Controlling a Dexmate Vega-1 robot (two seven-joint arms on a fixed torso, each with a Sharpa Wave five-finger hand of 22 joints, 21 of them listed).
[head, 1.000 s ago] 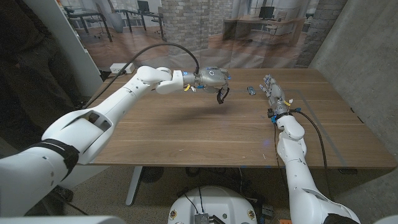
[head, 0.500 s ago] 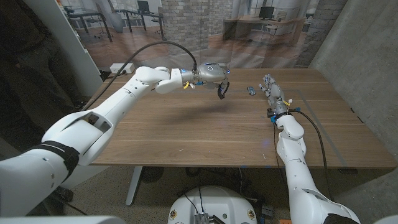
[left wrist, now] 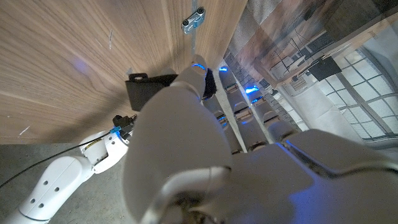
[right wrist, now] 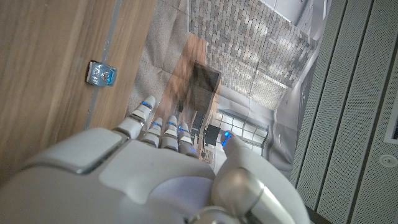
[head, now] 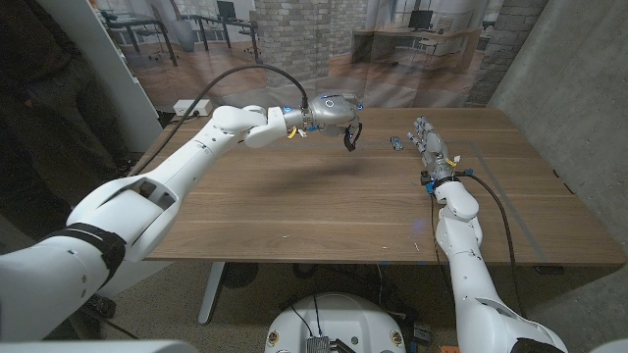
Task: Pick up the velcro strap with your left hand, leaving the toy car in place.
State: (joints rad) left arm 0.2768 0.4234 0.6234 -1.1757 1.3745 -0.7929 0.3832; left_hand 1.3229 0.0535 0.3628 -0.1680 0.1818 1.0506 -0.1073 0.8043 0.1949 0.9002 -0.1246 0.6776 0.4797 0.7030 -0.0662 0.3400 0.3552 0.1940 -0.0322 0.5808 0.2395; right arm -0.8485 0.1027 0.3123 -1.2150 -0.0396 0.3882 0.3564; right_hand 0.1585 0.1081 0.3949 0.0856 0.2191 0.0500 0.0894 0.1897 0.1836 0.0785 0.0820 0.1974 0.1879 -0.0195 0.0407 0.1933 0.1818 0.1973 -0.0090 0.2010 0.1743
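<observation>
A: Starting with the wooden bench (head: pixel 324 211), where do our arms sit?

B: Our left hand (head: pixel 339 111) hangs above its far middle, fingers curled around the black velcro strap (head: pixel 351 135), which dangles clear of the wood. From the left wrist, the strap (left wrist: pixel 152 87) shows pinched against the fingers.

A: And our right hand (head: pixel 429 145)?

B: It hovers above the bench's far right, fingers straight and together, holding nothing.

A: The toy car (head: pixel 396 143)?

B: It lies on the bench below those fingertips; it also shows (right wrist: pixel 101 74) from the right wrist.
</observation>
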